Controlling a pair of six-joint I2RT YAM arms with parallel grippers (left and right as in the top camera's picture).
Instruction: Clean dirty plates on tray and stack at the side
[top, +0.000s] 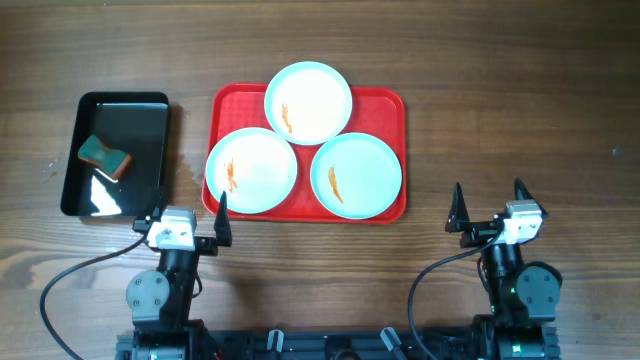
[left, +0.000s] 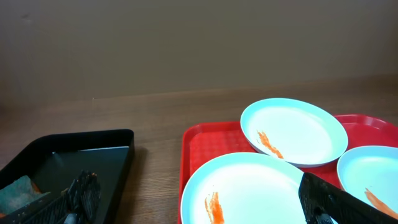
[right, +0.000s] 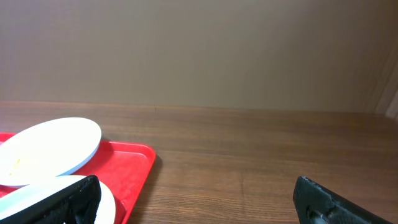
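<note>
Both hands are released and carry nothing: the left hand (top: 187, 212) waits at the near edge of the bench (top: 500, 80) with its fingers spread wide, and the right hand (top: 490, 200) does the same on its own side. The three plates (top: 308, 103) lie on the red tray (top: 385, 100) in a triangle, one far and two near, and each shows an orange smear (top: 285, 117) – so we judge none is cleaned and nothing is stacked yet. The near left plate (top: 251, 170) juts a little past the tray's left edge and lies just ahead of the left hand, slightly to its right. The near right plate (top: 357, 175) lies ahead of the right hand and to its left, a little further off. What we think the coming move turns on is the sponge (top: 105, 155). It rests in the black tray (top: 135, 125), left of the red one, ahead of the left hand and to its left, with its long axis slanting across that tray. The left arm is plainly the nearer – the right would have to cross the whole red tray to reach it. We would therefore expect the left hand to fetch the sponge, turning to meet its narrow sides. The bare bench on the right could suit the stack.
</note>
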